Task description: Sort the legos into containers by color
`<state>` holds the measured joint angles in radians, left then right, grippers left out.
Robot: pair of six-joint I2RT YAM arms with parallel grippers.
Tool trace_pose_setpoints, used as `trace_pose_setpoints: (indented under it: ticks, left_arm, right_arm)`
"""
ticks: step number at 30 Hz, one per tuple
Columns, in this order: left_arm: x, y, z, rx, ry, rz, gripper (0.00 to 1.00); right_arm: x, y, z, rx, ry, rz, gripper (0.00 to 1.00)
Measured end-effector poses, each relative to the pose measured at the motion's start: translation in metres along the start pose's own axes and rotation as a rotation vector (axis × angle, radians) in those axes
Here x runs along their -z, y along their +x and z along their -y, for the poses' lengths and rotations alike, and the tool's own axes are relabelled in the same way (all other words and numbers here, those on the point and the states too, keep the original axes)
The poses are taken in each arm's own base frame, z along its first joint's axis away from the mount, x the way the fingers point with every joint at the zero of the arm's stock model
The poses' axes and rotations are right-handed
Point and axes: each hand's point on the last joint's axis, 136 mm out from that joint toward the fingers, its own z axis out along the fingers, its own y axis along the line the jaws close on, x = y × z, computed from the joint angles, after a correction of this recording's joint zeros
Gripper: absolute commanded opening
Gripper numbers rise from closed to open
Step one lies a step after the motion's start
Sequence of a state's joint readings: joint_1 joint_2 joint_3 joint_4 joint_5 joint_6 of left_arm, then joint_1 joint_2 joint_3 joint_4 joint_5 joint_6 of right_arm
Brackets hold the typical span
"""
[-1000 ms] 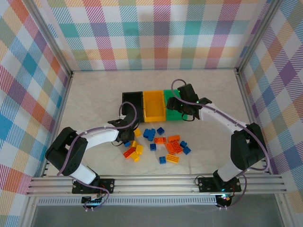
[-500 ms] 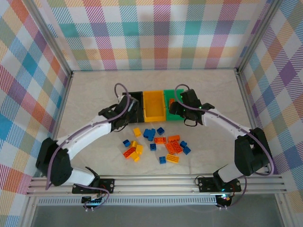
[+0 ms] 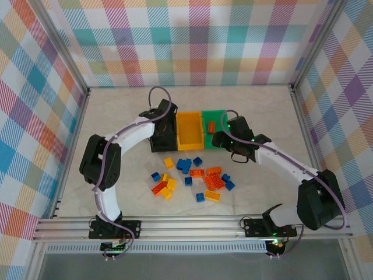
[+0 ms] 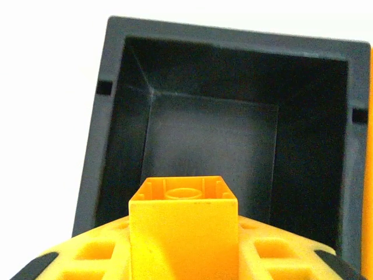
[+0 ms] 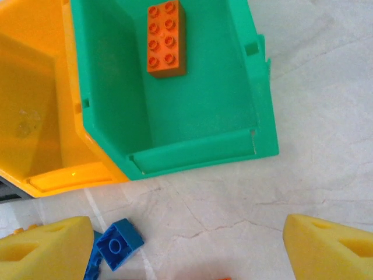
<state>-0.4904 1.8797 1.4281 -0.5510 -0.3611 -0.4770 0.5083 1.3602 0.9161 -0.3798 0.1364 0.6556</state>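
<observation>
My left gripper (image 3: 165,121) hangs over the black bin (image 4: 233,36), shut on a yellow lego (image 4: 183,228) that stands up between its yellow fingers (image 4: 93,256); the bin's floor looks bare. An orange lego (image 5: 166,38) lies in the green bin (image 5: 204,111), seen from above as a small orange lego (image 3: 210,126). Just in front of that bin my right gripper (image 5: 186,251) stands open over bare table with nothing between its fingers (image 5: 329,245). The yellow-orange bin (image 3: 189,131) sits between the other two. Several blue, yellow and orange legos (image 3: 192,177) lie scattered in front of the bins.
A blue lego (image 5: 119,244) lies close to my right gripper's left finger. The three bins touch side by side mid-table. Metal frame posts and checked walls close in the table; a rail runs along the near edge (image 3: 192,224).
My left gripper rose from the pile and swung back over the black bin with the yellow lego. My right gripper let the orange lego go in the green bin and drew back toward me.
</observation>
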Motion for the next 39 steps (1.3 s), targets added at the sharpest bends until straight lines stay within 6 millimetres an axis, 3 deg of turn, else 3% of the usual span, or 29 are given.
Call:
trace_pose_setpoints:
  ticks: [7,10,14,16,19,20,21,24,29,39]
  left_arm:
    - [0.004,-0.008,0.003,0.007,0.013,0.012,0.71]
    - [0.015,-0.011,0.004,0.013,0.039,0.015,0.82]
    - [0.06,-0.017,0.005,0.043,0.145,0.058,1.0]
    - [0.093,-0.017,0.005,0.068,0.226,0.099,1.0]
    - [0.136,-0.002,0.007,0.069,0.336,0.139,1.0]
    - [0.146,0.008,0.007,0.062,0.367,0.142,1.0]
    - [0.151,0.016,0.007,0.059,0.385,0.139,1.0]
    - [0.151,0.049,0.0,0.045,0.408,0.097,1.0]
    - [0.136,0.094,-0.029,0.059,0.358,0.021,1.0]
    - [0.134,0.114,-0.048,0.091,0.331,0.0,1.0]
  right_arm:
    - [-0.002,0.023,0.01,-0.017,0.01,-0.073,0.85]
    - [0.0,0.031,0.013,-0.017,0.012,-0.098,0.84]
    - [0.0,0.046,0.015,-0.009,0.004,-0.14,0.83]
    - [-0.001,0.056,0.013,0.012,0.002,-0.167,0.85]
    - [-0.005,0.073,0.006,0.072,-0.003,-0.218,0.89]
    - [-0.009,0.08,0.004,0.093,0.002,-0.237,0.98]
    - [-0.012,0.086,0.003,0.111,0.007,-0.256,1.0]
    - [-0.021,0.103,0.0,0.188,0.038,-0.315,1.0]
    - [-0.03,0.117,-0.003,0.262,0.076,-0.345,1.0]
    - [-0.044,0.121,0.004,0.306,0.133,-0.363,0.86]
